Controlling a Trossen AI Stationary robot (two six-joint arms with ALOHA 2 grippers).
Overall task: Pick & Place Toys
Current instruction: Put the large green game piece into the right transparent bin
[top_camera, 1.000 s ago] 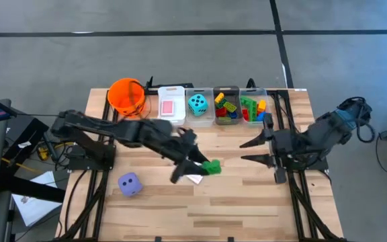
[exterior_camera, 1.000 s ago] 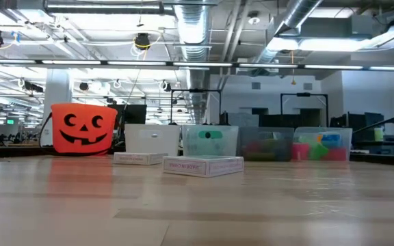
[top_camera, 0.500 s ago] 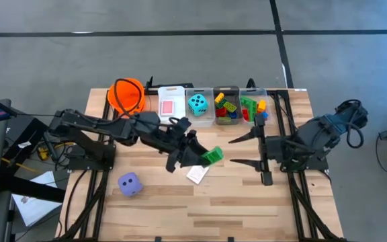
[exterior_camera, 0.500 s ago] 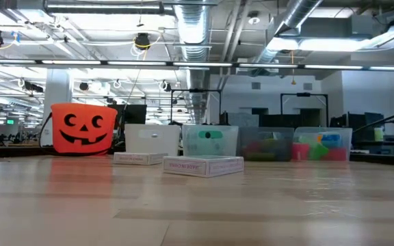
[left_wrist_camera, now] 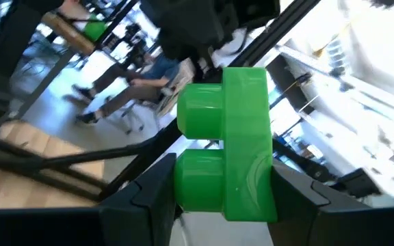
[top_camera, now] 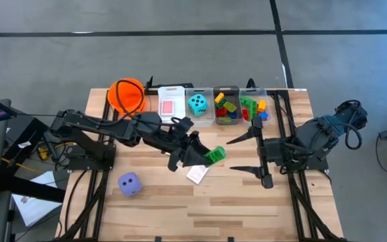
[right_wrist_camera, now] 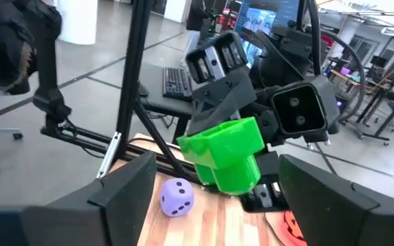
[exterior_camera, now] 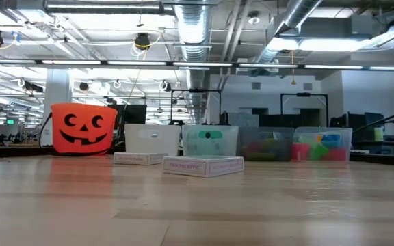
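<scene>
Holding the green plastic building brick point(top_camera: 214, 155) clamped in my left hand point(top_camera: 204, 155), raised directly facing my wide-open right hand point(top_camera: 236, 154), ready for handover

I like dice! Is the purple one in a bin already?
No, the purple die sits on the bare table, far from the bins.

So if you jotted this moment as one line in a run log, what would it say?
left gripper: shut on green brick, raised mid-table | right gripper: fingers open, facing brick | purple die: on table | card: under brick
</scene>
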